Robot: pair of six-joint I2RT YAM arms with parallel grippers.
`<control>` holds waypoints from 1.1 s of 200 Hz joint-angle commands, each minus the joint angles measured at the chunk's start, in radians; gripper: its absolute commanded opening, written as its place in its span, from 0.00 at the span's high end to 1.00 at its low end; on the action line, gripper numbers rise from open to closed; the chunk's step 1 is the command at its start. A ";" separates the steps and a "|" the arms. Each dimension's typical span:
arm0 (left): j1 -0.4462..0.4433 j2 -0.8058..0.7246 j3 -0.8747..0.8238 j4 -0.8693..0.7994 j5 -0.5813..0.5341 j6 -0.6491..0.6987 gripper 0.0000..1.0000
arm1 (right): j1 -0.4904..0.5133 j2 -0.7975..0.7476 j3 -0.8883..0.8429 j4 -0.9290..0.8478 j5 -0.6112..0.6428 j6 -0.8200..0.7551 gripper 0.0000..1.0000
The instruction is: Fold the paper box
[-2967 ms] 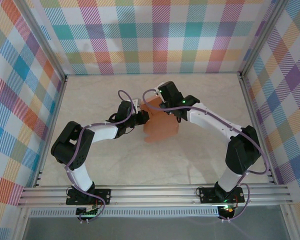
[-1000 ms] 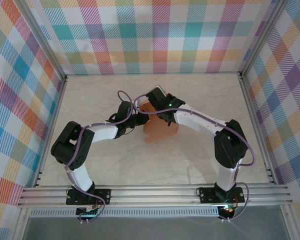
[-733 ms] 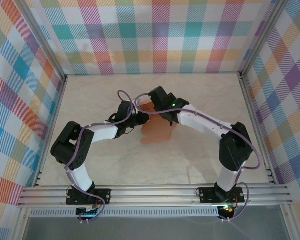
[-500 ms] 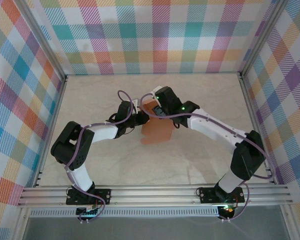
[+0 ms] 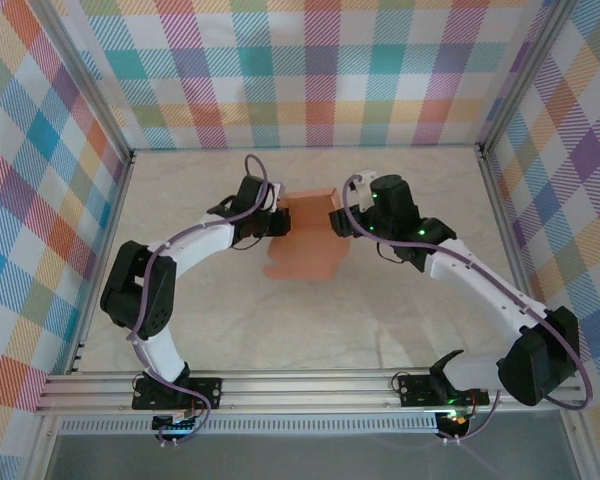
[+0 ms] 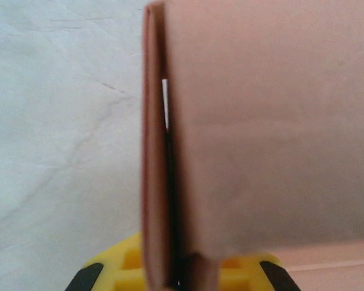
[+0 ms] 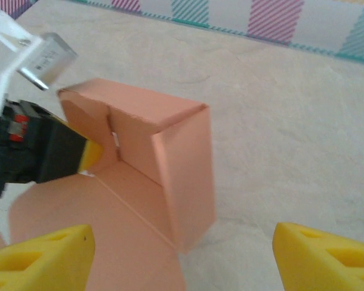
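Observation:
The paper box [image 5: 302,250] is salmon-orange cardboard, partly folded: walls stand at its far end and a flat panel lies toward the near side. My left gripper [image 5: 280,222] is shut on the box's left wall. In the left wrist view that doubled wall [image 6: 170,182] stands edge-on between the yellow fingers [image 6: 127,267] of the left gripper [image 6: 179,277]. My right gripper [image 5: 340,220] hangs open just right of the box, apart from it. The right wrist view has the box's corner [image 7: 185,176] ahead of the right gripper [image 7: 182,260], whose fingertips [image 7: 42,257] stand wide.
A pale marble-look tabletop [image 5: 410,300] is fenced by aluminium rails [image 5: 300,385] and plaid walls [image 5: 320,70]. The left gripper's black body [image 7: 30,154] sits at the box's left side in the right wrist view.
The right gripper opened, let go of the box and drew back to the right. The left gripper carried the box a little toward the far side.

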 commanded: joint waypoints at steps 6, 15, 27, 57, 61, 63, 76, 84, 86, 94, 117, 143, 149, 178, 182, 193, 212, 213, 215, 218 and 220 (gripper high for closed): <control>0.004 0.034 0.116 -0.490 -0.128 0.196 1.00 | -0.038 -0.041 -0.040 0.025 -0.065 0.081 0.23; 0.005 0.049 0.152 -0.572 -0.147 0.224 1.00 | -0.052 -0.048 -0.055 0.026 -0.073 0.082 0.23; 0.002 0.077 0.196 -0.669 -0.159 0.258 1.00 | -0.067 -0.050 -0.073 0.035 -0.092 0.083 0.23; -0.014 0.160 0.302 -0.873 -0.221 0.320 1.00 | -0.086 -0.037 -0.103 0.061 -0.127 0.086 0.23; -0.016 0.172 0.314 -0.897 -0.233 0.324 1.00 | -0.086 -0.035 -0.106 0.063 -0.124 0.084 0.23; -0.015 0.179 0.321 -0.909 -0.239 0.326 1.00 | -0.086 -0.034 -0.107 0.064 -0.123 0.084 0.23; -0.017 0.220 0.360 -0.970 -0.262 0.344 1.00 | -0.087 -0.029 -0.119 0.071 -0.106 0.082 0.23; -0.017 0.242 0.380 -0.993 -0.273 0.354 1.00 | -0.087 -0.029 -0.126 0.074 -0.097 0.080 0.23; -0.017 0.249 0.386 -1.000 -0.274 0.357 1.00 | -0.088 -0.029 -0.127 0.074 -0.094 0.078 0.23; -0.017 0.277 0.409 -1.030 -0.273 0.368 1.00 | -0.089 -0.028 -0.134 0.074 -0.089 0.074 0.23; -0.019 0.368 0.478 -1.113 -0.266 0.400 1.00 | -0.089 -0.036 -0.161 0.081 -0.076 0.063 0.23; -0.023 0.433 0.536 -1.142 -0.271 0.414 1.00 | -0.098 -0.050 -0.188 0.087 -0.059 0.052 0.23; -0.025 0.446 0.553 -1.152 -0.271 0.414 1.00 | -0.102 -0.050 -0.194 0.088 -0.059 0.052 0.23; -0.026 0.480 0.621 -1.179 -0.269 0.420 0.93 | -0.119 -0.046 -0.197 0.094 -0.072 0.051 0.23; -0.026 0.481 0.631 -1.181 -0.268 0.420 0.91 | -0.121 -0.044 -0.196 0.095 -0.075 0.047 0.23; -0.028 0.481 0.655 -1.191 -0.261 0.421 0.85 | -0.123 -0.037 -0.188 0.097 -0.077 0.034 0.23; -0.034 0.467 0.681 -1.195 -0.256 0.424 0.76 | -0.129 -0.026 -0.172 0.099 -0.092 0.010 0.23; -0.034 0.465 0.681 -1.195 -0.256 0.424 0.75 | -0.129 -0.025 -0.171 0.099 -0.093 0.009 0.23; -0.034 0.462 0.683 -1.193 -0.255 0.425 0.74 | -0.130 -0.023 -0.170 0.098 -0.095 0.006 0.23; -0.034 0.458 0.684 -1.192 -0.253 0.425 0.72 | -0.131 -0.021 -0.168 0.098 -0.096 0.003 0.23; -0.034 0.455 0.685 -1.191 -0.252 0.424 0.71 | -0.131 -0.019 -0.167 0.099 -0.099 0.002 0.23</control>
